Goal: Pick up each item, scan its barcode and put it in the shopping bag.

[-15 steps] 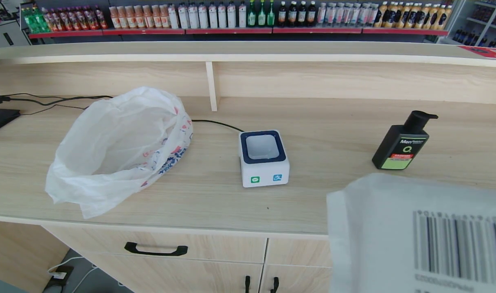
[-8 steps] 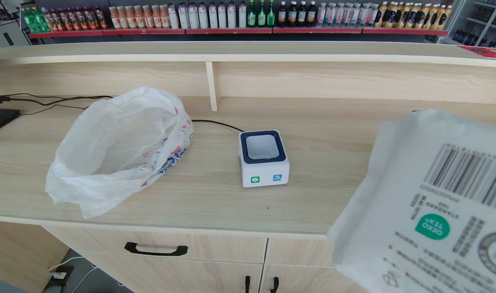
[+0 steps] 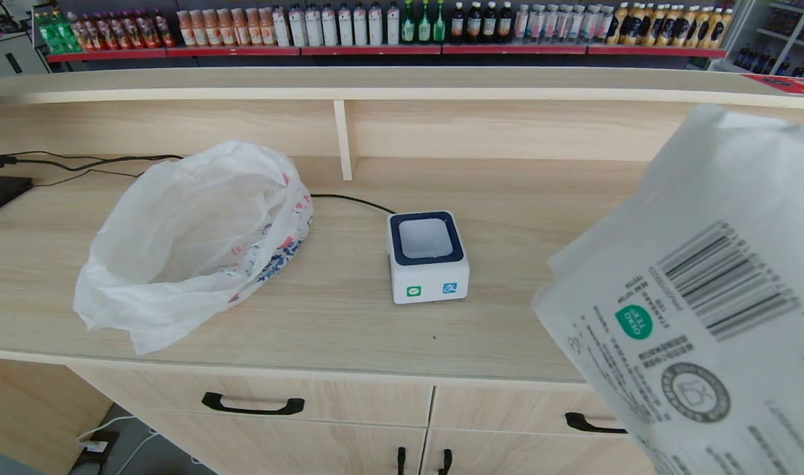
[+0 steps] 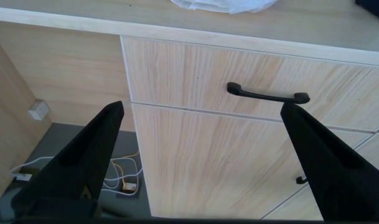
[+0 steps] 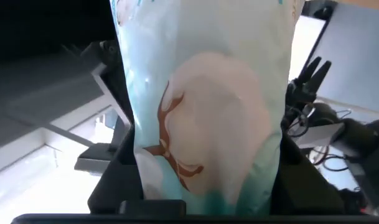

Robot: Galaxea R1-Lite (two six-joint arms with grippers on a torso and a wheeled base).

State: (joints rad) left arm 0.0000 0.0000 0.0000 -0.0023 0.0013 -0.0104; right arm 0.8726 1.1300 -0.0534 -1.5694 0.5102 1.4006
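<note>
End effector (image 5: 208, 177) around white barcoded pouch (image 3: 699, 310)

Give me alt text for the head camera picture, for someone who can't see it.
A white packet, barcode side facing the camera, is up in the air at the right, above a wooden counter. On the counter sit a white barcode scanner in the middle and an open shopping bag to the left; shelves of bottles line the back.
</note>
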